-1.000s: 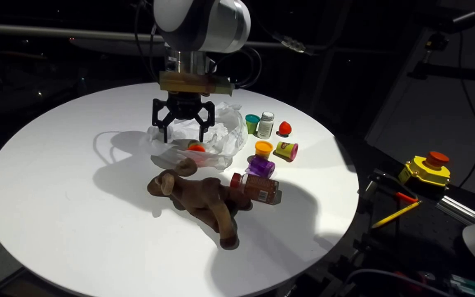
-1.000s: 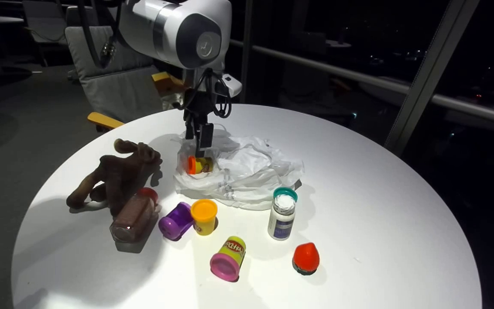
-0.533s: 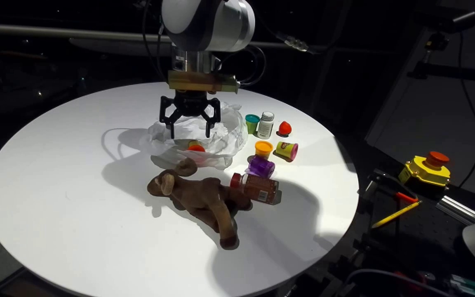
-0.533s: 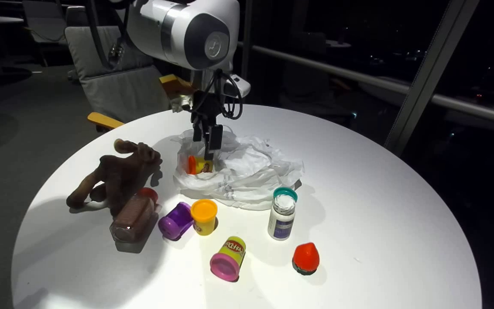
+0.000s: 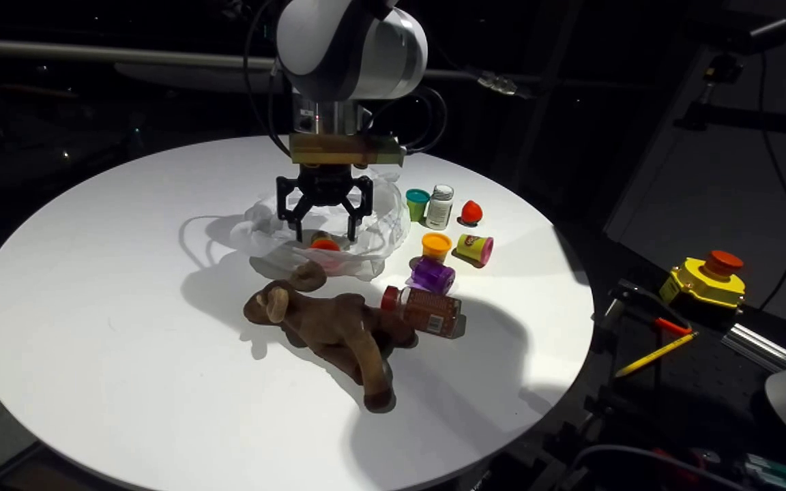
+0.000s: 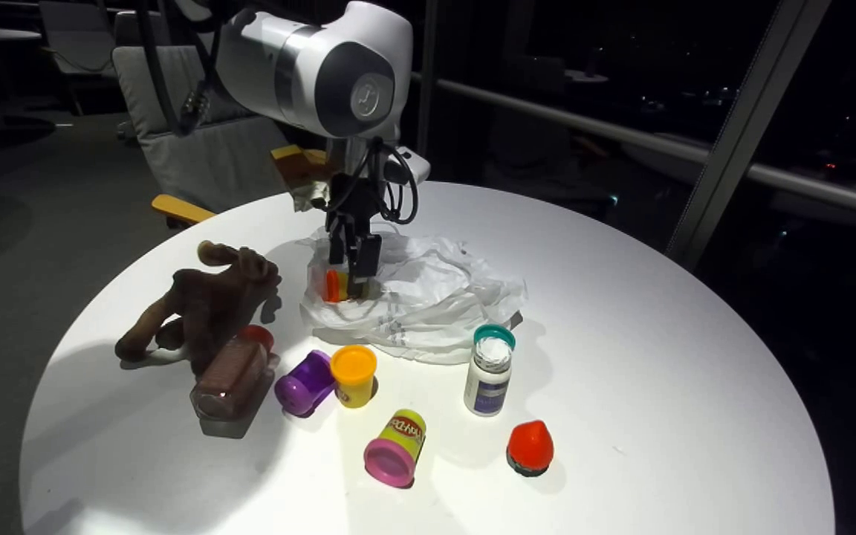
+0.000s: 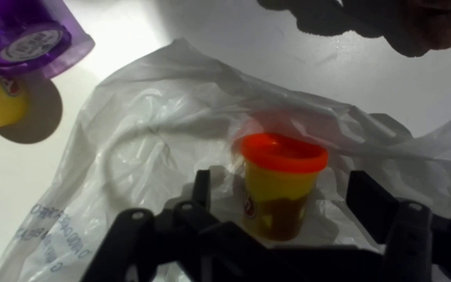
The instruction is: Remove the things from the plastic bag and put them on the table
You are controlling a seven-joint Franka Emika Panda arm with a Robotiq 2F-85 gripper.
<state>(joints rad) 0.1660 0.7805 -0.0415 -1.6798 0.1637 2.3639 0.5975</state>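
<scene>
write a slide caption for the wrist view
Gripper, jaws open on either side of an orange-lidded yellow tub lying in the plastic bag.

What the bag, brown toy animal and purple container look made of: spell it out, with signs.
Bag: thin plastic film, glossy; it creases, catches highlights, and colour from the orange-red lid shows through.
Brown toy animal: probably plush fabric, matte; its surface shows no glints.
Purple container: likely hard plastic, glossy, translucent; paler where light comes through.

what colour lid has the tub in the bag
Orange-red lid, clearest in the wrist view.
</scene>
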